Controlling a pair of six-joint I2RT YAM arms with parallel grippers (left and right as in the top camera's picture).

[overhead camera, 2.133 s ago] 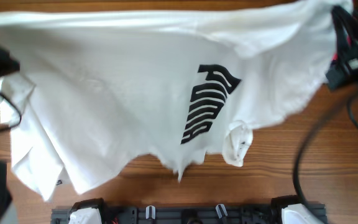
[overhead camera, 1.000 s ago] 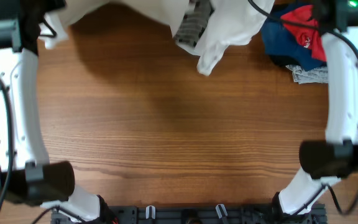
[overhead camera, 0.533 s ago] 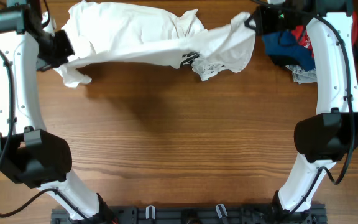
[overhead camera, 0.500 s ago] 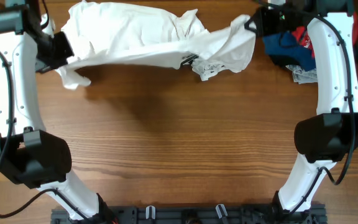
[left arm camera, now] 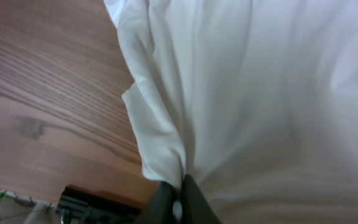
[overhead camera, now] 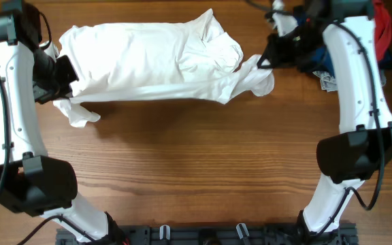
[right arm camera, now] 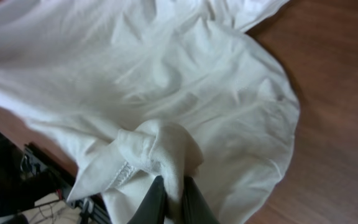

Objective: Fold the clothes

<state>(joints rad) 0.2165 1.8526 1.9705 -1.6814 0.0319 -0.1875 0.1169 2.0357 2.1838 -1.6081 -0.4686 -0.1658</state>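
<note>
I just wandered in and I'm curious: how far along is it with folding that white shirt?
Early, by the look of it. Done: the white T-shirt is stretched sideways across the table. In hand: the left claw and the right claw each pinch one end. Left: it looks rumpled, with no neat fold visible, so smoothing and folding remain.

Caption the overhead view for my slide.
The left tool and right tool hold the white T-shirt by opposite ends over the wooden table.

A brown wood-grain table [overhead camera: 196, 170] fills the view, evenly lit, with a soft shadow.
</note>
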